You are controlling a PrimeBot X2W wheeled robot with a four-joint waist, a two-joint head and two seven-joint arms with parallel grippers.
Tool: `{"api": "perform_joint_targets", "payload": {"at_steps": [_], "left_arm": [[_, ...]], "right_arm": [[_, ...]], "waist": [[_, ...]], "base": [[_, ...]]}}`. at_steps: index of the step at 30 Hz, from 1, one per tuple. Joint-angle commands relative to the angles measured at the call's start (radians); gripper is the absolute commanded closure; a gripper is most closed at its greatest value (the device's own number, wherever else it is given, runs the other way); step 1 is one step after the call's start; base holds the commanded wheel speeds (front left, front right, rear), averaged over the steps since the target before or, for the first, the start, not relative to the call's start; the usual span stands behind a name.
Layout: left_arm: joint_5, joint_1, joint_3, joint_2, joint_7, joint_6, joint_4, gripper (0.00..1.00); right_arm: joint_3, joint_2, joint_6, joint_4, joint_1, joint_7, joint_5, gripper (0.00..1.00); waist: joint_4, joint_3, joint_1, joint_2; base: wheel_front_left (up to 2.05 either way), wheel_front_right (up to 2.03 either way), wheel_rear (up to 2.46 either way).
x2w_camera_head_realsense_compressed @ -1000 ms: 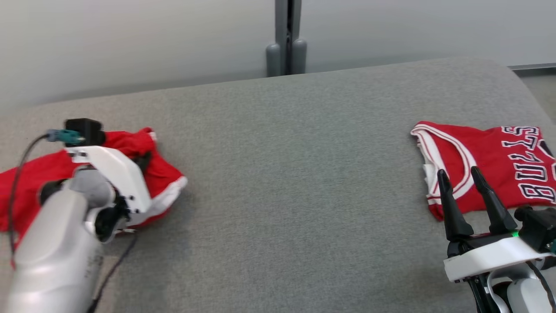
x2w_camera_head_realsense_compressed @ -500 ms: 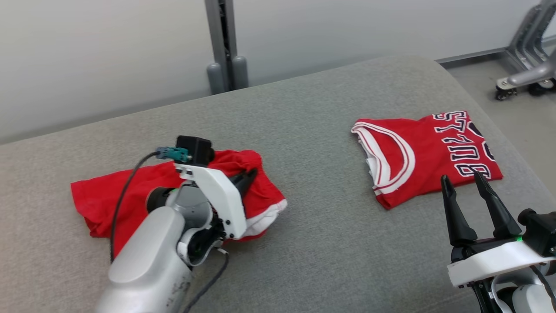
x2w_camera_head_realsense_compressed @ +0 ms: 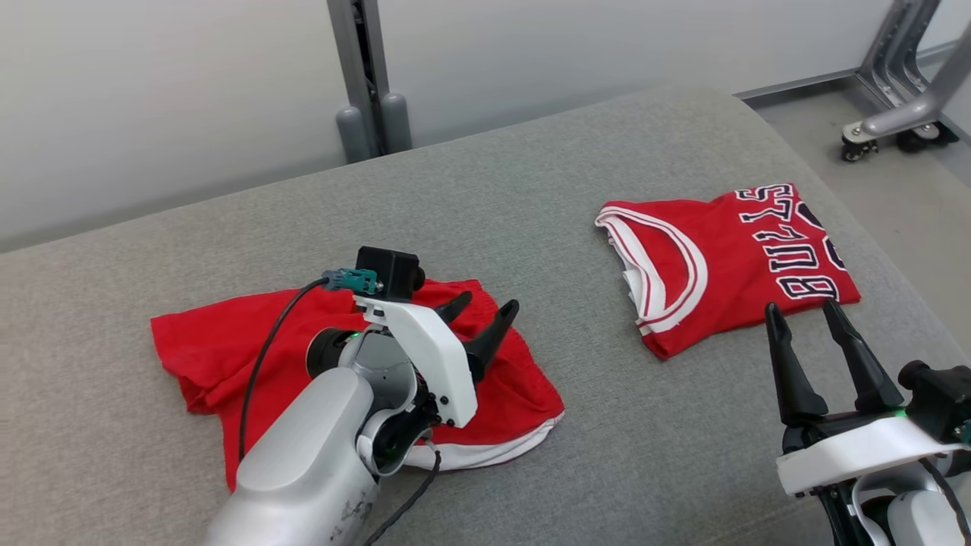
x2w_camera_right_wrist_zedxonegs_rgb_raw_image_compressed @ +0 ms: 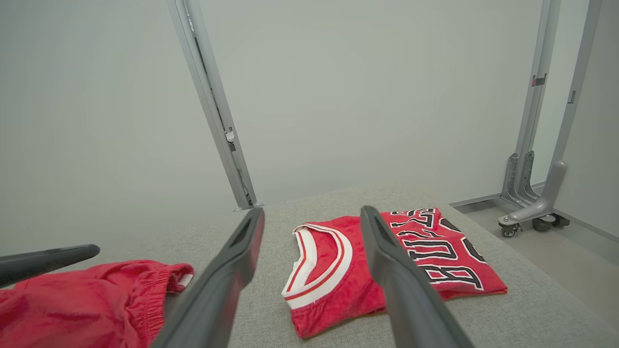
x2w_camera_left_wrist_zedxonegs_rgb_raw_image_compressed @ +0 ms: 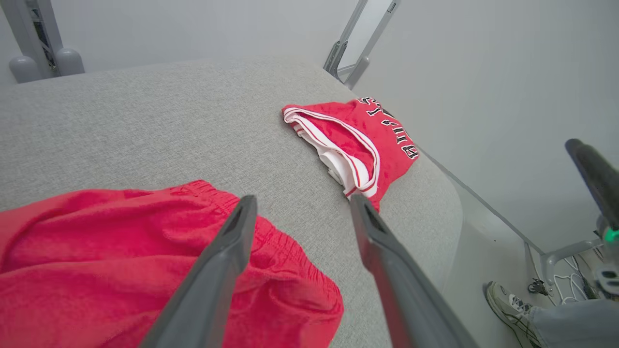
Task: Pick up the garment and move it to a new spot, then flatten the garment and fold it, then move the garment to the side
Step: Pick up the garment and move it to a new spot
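1. Tabletop: covered in grey fabric, with a rounded far right corner. It carries both items of clothing, well apart from each other.

2. Red shorts: the garment, lying crumpled and unfolded on the left half of the tabletop. A white-trimmed hem runs along the near right edge. The left wrist view shows a gathered elastic band on the side toward the jersey.

3. Bulls jersey: red and folded into a compact rectangle on the right half of the tabletop. The white-and-red-banded opening faces left, and black lettering outlined in white faces right.

4. Left arm: pale grey, reaching across the shorts from the near edge, with a black cable looped beside it.

5. Grey post: upright against the pale wall behind the tabletop.

6. Wheeled metal frame: on the floor beyond the right end.

7. Left tool: released, with the dark fingers spread and nothing between them. It hangs over the right part of the shorts, pointing toward the jersey. Contact with the cloth cannot be told.

8. Right tool: released, with the fingers spread and empty. It sits at the near right, its tips just short of the jersey's near edge.

9. Shoe: a person's foot on the floor past the tabletop's end, seen in the left wrist view.
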Motion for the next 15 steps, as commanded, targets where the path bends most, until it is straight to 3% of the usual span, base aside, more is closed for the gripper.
{"api": "perform_joint_targets", "payload": {"at_steps": [1,9,15], "left_arm": [[-0.006,-0.016,-0.008,0.004,-0.022,-0.002,-0.001,0.0],[0.02,0.022,0.003,0.037,-0.126,0.018,-0.048,0.0],[0.106,0.087,0.017,0.149,-0.215,0.1,-0.167,0.0]], "right_arm": [[-0.004,-0.011,0.0,0.004,-0.002,-0.01,0.006,0.0],[-0.026,-0.02,0.0,-0.017,0.036,-0.003,-0.001,0.0],[-0.051,-0.014,0.0,-0.05,0.071,0.002,-0.009,0.0]], "waist": [[0.019,-0.011,0.0,-0.0001],[0.106,-0.06,0.0,-0.0001],[0.164,-0.084,0.0,-0.0001]], "base": [[0.0,0.0,0.0],[0.0,0.0,0.0],[0.0,0.0,0.0]]}}
